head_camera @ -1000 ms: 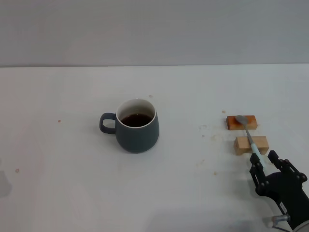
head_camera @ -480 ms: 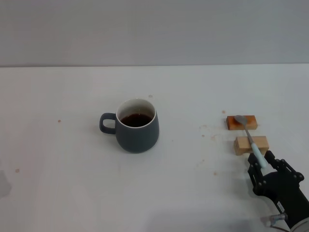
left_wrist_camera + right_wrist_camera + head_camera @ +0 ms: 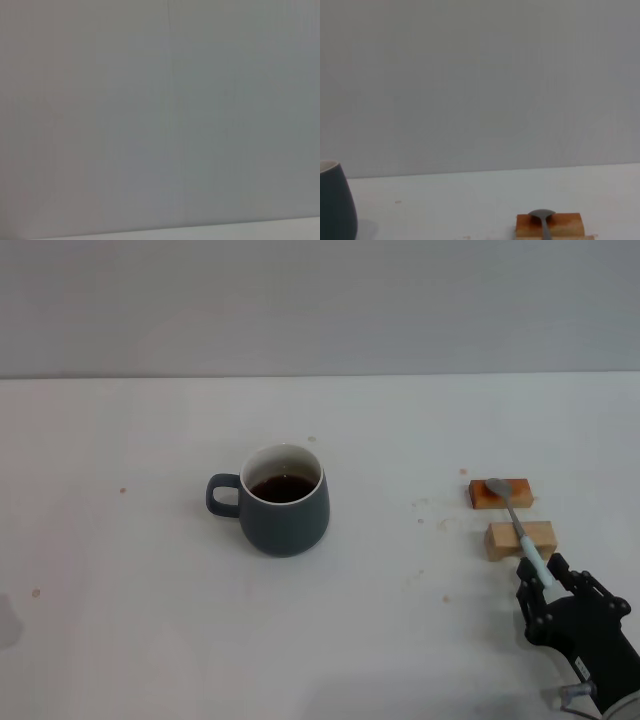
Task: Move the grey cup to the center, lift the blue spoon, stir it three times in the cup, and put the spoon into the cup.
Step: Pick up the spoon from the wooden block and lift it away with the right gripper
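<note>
The grey cup stands upright near the middle of the table, handle to the left, with dark liquid inside. Its edge also shows in the right wrist view. The blue spoon lies across two wooden blocks at the right, its metal bowl on the far block and its pale handle pointing toward me. My right gripper is low at the near right. Its fingers are open, one on each side of the handle's near end. My left gripper is out of view; its wrist view shows only wall and a strip of table.
An orange-brown block and a pale wooden block hold the spoon off the white table. A grey wall stands behind the table's far edge. A few small specks dot the tabletop.
My right gripper has not moved along the table, and the spoon handle's end still lies between its fingers. The cup, the spoon and the blocks have not moved.
</note>
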Controlling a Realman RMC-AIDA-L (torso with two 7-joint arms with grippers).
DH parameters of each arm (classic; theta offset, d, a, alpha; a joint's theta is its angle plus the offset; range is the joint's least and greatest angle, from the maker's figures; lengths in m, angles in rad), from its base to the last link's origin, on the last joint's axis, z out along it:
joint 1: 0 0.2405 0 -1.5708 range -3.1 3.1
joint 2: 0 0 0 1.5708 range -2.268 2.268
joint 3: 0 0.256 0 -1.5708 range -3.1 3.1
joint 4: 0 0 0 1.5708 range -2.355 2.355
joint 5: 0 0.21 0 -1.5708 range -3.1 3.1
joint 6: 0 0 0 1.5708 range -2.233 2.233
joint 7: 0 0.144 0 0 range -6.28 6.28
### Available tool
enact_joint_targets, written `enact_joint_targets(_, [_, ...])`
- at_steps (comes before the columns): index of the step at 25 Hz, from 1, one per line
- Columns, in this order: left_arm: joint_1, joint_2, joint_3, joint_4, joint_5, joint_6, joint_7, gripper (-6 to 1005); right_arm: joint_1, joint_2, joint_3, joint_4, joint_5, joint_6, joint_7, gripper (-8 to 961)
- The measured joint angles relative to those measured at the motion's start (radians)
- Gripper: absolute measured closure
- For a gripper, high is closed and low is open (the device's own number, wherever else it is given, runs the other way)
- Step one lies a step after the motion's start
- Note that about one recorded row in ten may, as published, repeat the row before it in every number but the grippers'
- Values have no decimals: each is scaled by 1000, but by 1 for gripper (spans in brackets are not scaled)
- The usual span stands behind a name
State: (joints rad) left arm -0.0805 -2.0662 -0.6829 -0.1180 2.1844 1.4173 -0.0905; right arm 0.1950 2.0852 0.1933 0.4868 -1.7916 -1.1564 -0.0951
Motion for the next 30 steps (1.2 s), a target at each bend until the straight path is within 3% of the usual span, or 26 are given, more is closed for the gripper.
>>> enact_joint_targets(4, [1, 0, 0, 0, 0, 0, 0, 1001, 0, -1, -5, 4, 0, 0, 0, 675])
enact_joint_targets(22, [-15, 1, -2, 24, 0, -41, 2, 1001, 29, 1, 33, -36, 0, 55, 0, 720])
enact_joint_targets(26, [-15, 2, -2, 25, 0, -41, 2, 1001, 24, -3, 28, -20, -7, 35, -7, 794])
enact_joint_targets(30, [-15, 0, -1, 21, 0, -43, 2, 1001, 7, -12, 3, 46, -39, -25, -21, 795])
